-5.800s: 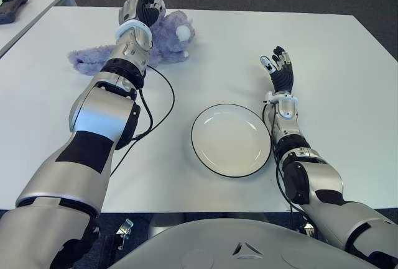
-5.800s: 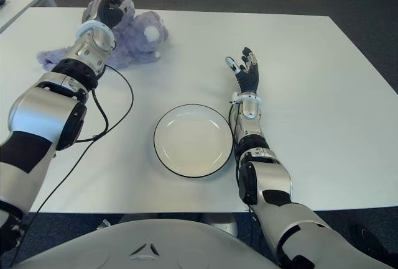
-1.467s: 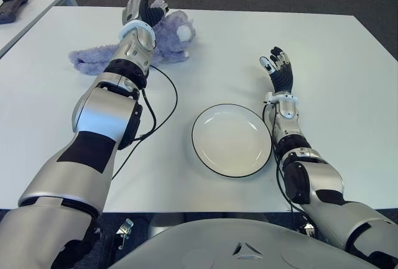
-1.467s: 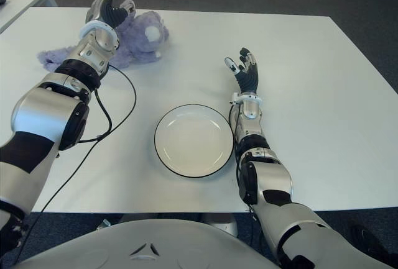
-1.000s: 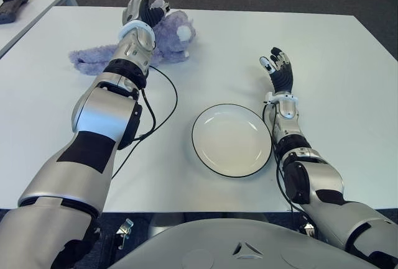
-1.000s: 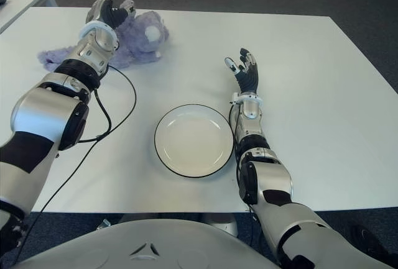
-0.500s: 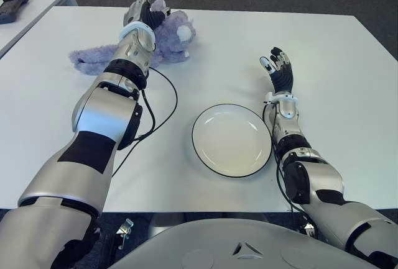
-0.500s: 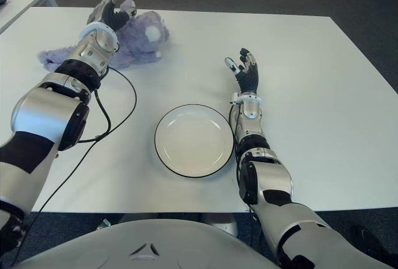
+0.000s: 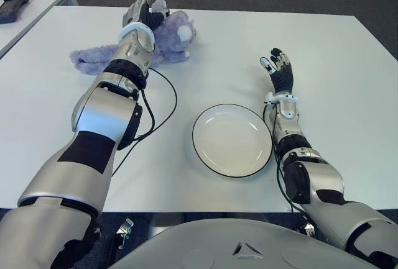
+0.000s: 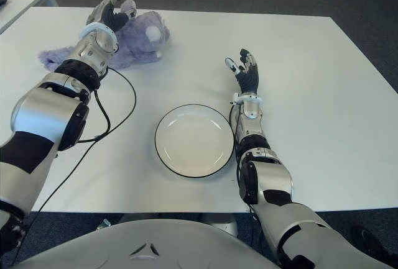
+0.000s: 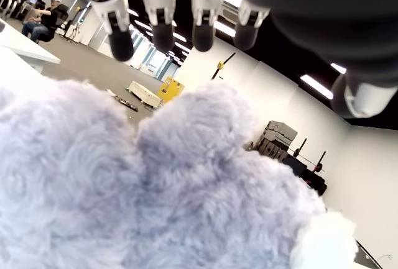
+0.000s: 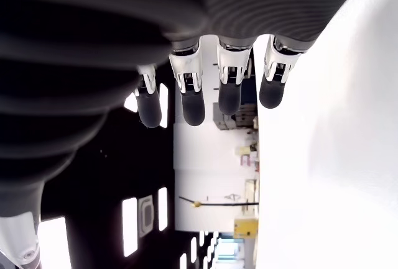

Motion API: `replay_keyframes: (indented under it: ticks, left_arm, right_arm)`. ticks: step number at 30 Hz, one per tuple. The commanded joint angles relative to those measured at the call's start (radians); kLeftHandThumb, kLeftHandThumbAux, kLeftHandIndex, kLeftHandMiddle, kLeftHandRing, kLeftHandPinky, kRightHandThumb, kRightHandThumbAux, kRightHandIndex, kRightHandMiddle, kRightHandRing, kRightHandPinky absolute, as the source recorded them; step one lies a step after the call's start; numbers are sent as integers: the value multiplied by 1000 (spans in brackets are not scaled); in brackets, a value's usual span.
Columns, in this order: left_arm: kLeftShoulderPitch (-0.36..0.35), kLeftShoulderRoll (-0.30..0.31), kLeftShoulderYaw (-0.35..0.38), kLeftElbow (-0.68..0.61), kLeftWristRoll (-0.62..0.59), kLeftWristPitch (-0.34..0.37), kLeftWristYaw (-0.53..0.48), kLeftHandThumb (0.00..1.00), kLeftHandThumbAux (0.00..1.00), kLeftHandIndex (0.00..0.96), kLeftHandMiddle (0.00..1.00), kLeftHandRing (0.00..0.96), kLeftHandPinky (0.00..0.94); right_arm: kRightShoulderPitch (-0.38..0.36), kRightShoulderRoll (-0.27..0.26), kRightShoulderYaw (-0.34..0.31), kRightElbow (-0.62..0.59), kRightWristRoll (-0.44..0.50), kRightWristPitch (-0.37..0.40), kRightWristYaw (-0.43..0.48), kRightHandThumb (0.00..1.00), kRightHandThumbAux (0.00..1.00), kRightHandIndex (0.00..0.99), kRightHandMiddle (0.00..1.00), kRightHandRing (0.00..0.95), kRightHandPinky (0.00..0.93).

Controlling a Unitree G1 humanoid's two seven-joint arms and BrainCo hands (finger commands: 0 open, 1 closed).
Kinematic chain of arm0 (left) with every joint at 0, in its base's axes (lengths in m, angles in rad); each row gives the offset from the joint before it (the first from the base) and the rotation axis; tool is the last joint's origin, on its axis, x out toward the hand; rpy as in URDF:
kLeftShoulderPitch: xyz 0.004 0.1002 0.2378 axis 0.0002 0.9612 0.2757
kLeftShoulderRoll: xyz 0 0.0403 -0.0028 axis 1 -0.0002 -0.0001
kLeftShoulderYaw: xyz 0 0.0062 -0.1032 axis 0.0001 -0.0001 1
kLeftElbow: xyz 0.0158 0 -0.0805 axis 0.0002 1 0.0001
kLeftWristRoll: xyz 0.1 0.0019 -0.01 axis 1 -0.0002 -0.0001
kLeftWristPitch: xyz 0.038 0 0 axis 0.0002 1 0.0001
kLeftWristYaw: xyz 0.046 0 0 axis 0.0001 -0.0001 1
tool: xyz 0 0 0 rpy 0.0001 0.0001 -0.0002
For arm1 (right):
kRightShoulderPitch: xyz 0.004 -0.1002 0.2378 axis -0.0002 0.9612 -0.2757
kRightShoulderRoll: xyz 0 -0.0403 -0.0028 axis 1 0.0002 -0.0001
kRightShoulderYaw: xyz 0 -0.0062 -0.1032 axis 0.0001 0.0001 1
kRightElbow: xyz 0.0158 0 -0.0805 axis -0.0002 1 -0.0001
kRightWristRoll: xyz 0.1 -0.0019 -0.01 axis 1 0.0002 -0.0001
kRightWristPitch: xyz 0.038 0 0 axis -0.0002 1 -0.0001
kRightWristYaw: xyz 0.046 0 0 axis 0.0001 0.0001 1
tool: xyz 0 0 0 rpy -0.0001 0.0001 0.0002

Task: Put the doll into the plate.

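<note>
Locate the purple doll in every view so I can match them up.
Left eye view: doll at table's far left, under the left hand.
Right eye view: same spot.
Left wrist view: fills the lower frame, fingers spread above it.
Right wrist view: not in it.
Shared landmark: the left hand.

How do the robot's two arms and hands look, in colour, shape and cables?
Both arms have glossy silver rounded shells with black joint sections. A white ring circles each wrist. The left hand and right hand have black palms, silver finger segments and dark fingertips. A thin black cable loops beside the left arm.
</note>
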Motion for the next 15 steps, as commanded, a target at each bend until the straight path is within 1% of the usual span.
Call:
replay_keyframes:
  ticks: [1,3,9,15]
  left_arm:
    - [67,19,-22,42,29,28,-71,331,289,0,0,16,80]
    - [72,22,-21,42,28,26,-70,329,283,0,0,2,65]
    - [79,24,-20,42,27,23,-69,322,275,0,0,0,45]
    - [87,26,-17,43,24,20,-67,328,281,0,0,0,41]
  right_arm:
    - [367,64,-42,245,38,50,20,3,597,132,120,63,0]
    - [367,64,-42,245,37,50,19,2,590,128,120,63,0]
    - [368,62,-43,245,34,46,17,0,591,118,113,61,0]
    - [369,59,-40,245,31,48,27,0,590,138,108,57,1]
